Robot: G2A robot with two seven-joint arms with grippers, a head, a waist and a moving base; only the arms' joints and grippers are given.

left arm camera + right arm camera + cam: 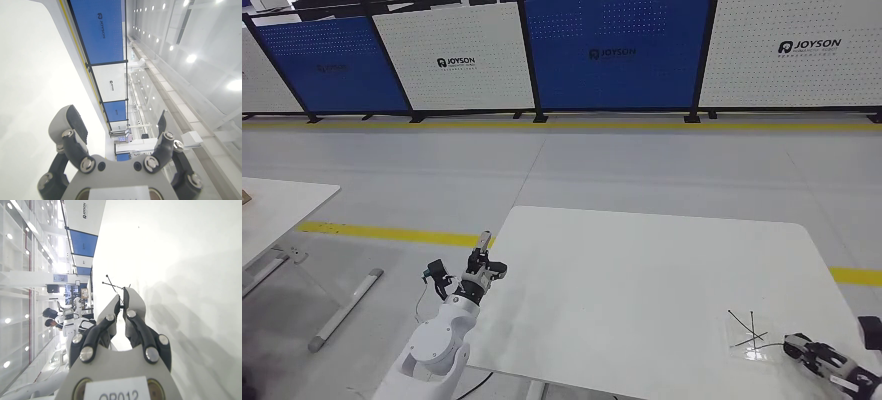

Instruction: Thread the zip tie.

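Bright ceiling lamps (191, 58), white table (170, 237) washed out — soft shadows, bowed edges

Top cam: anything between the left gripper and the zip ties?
No. In the top view the stretch of white table between the left gripper and the crossed zip ties is bare.

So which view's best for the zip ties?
Right wrist view: the crossed zip ties lie on the table just past the right gripper, heads discernible. Top view gives thin dark lines near the table's corner. Left wrist view faces the partitions instead.
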